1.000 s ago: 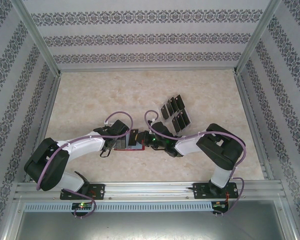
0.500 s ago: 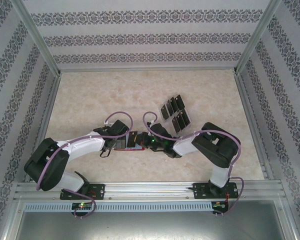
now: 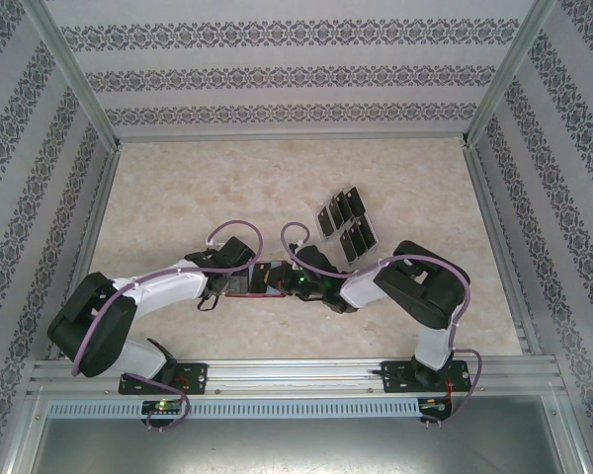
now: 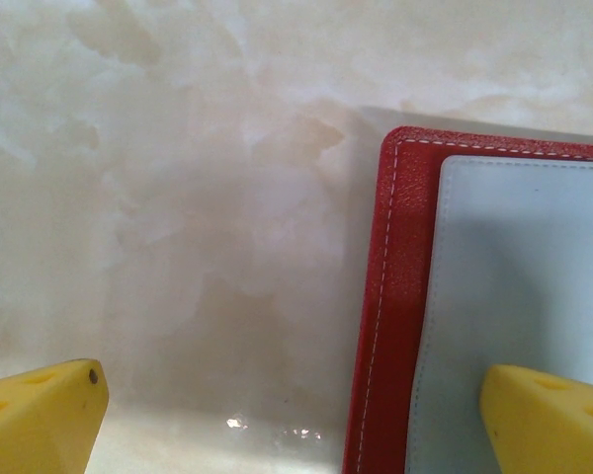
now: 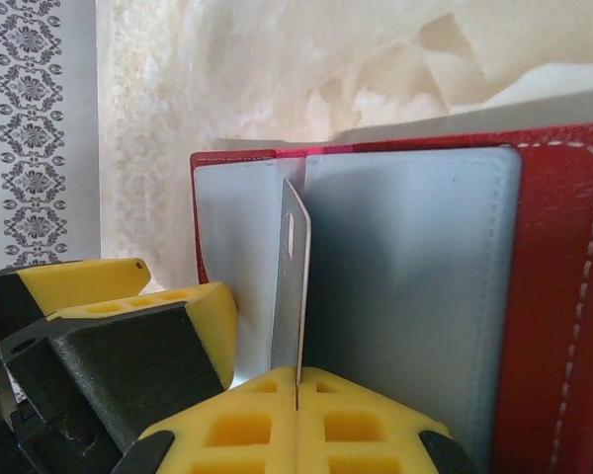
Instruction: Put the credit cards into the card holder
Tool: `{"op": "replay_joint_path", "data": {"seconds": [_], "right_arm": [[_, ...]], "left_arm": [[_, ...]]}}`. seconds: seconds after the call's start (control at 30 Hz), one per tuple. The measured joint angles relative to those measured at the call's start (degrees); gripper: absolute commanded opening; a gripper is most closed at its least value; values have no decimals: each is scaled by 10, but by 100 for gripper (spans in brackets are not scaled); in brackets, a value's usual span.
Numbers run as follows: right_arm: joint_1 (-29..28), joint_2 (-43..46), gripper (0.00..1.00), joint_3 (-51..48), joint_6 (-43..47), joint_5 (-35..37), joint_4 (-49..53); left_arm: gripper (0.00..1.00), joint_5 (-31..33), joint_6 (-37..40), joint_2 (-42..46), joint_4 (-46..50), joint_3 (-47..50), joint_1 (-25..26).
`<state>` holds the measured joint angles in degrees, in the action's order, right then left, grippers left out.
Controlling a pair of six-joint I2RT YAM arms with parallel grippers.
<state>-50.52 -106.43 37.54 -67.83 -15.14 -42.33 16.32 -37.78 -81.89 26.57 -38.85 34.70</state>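
The red card holder [image 3: 249,292] lies open and flat on the bench [image 3: 178,188], near the front, in between the two arms. Its grey inside [image 5: 415,296] faces up.

The right jaws are shut tight on one card [image 5: 292,286]. Their yellow fingers [image 5: 366,430] pinch its bottom edge. The card stands up on its thin side. Its far end is at the middle of the card holder, where the two grey halves meet. I cannot tell if it is inside a pocket.

The left jaws are wide open and hold nothing. One yellow finger [image 4: 549,415] is on the grey inside of the card holder, near its red edge [image 4: 390,296]. The other finger [image 4: 40,415] is over the bare bench beside it. From the right wrist you can see a yellow and black finger of the left jaws [image 5: 128,336], just left of the card.

The other cards [image 3: 344,222] lie in two short rows farther back on the bench, behind the right arm [image 3: 415,286] and a bit to the right. They are well away from the card holder. They are small, dark and close together.

The bench is pale and looks like marble. Walls with grey flower stripes [image 3: 296,74] stand on three sides, with shiny metal posts [image 3: 74,74] at the corners. A metal rail [image 3: 296,373] runs along the front, where both arms are fixed.
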Motion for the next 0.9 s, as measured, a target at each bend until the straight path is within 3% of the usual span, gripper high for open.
{"op": "replay_joint_path", "data": {"seconds": [0.9], "right_arm": [[8,-22,0,35,-38,-58,30]], "left_arm": [[97,2,0,0,0,0,0]]}}
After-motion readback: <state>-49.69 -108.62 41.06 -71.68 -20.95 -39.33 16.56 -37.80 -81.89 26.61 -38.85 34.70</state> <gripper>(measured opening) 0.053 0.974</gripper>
